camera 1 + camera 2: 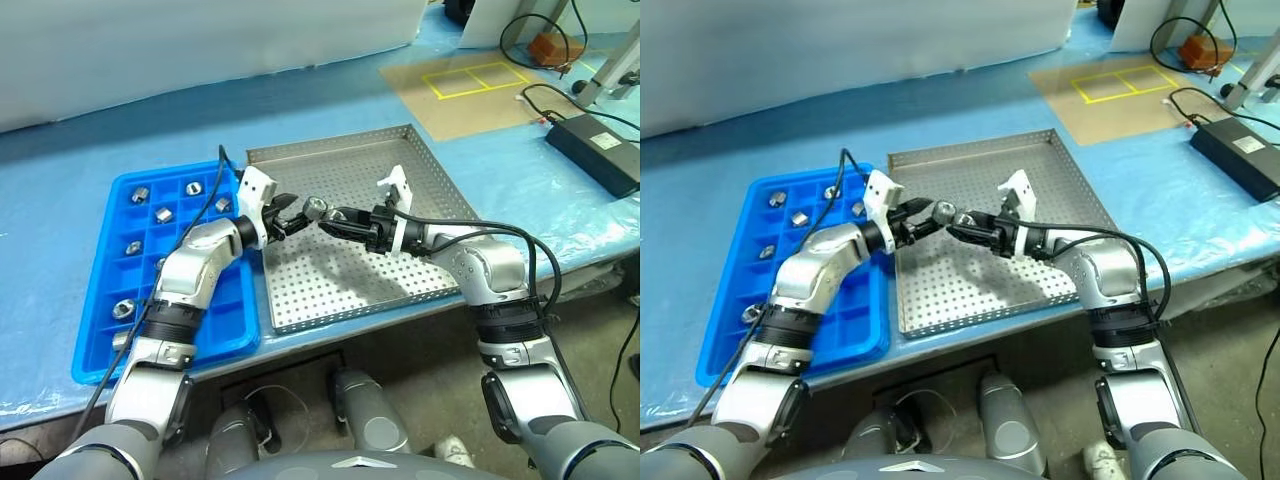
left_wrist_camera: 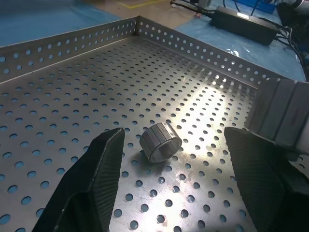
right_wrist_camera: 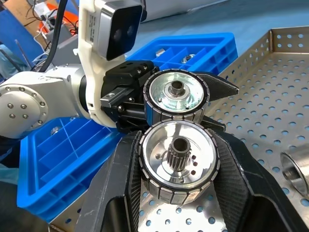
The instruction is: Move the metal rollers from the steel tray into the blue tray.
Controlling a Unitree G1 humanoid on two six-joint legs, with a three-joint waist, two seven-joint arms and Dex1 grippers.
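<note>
A blue-covered worktop (image 1: 60,180) carries the blue tray (image 1: 225,335) at its near left and the steel tray (image 1: 320,290) beside it. No writing is readable. Both arms reach level over the steel tray's left part. The right gripper (image 3: 176,166) clamps one of two touching metal rollers (image 3: 176,121); the left gripper (image 2: 171,162) stands open beside them. Another roller (image 2: 161,141) lies on the perforated floor.

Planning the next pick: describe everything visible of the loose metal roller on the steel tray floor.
The small silver metal roller is a short shiny cylinder with a ribbed wall and a hollow end. It lies on its side on the perforated floor of the grey steel tray, touching neither black finger of the open left end effector.
</note>
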